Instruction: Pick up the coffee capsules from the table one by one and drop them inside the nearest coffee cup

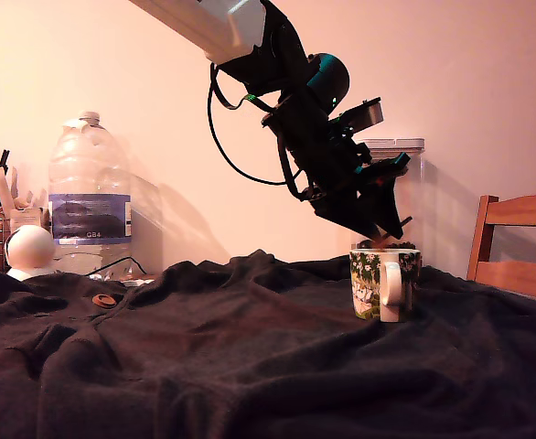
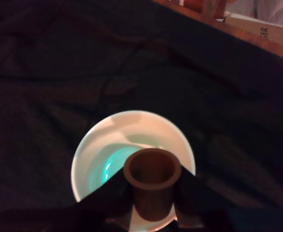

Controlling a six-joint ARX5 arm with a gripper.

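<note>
Arm poised over the cup, seen from the room and from the wrist. The gripper (image 1: 385,240) hangs tilted just above the coffee cup (image 1: 383,283), its fingertips at about rim height in the exterior view. In the wrist view the two dark fingers (image 2: 113,195) are opening at the sides of one coffee capsule (image 2: 152,181), letting it go.

Key relation: the capsule being released lies directly over the cup's white interior, with its long axis running roughly along the fingers and its open end facing the wrist camera. The rim (image 2: 132,115) shows as an unbroken arc on the far side of the fingers, and the capsule appears to sit inside that arc, nearer the rim edge closest to the fingers than the centre. Whether it has dipped below rim level cannot be told.

Judgement: the release here should drop the capsule into the cup; the margin is smallest on the near rim side.

A second capsule (image 1: 104,300) rests on the table (image 1: 250,366), well apart from the fingers toward the exterior view's left, near a white ball-shaped object (image 1: 30,251). The wrinkled cloth between them is open, offering free travel; the cup handle (image 1: 391,291) faces the room camera.
</note>
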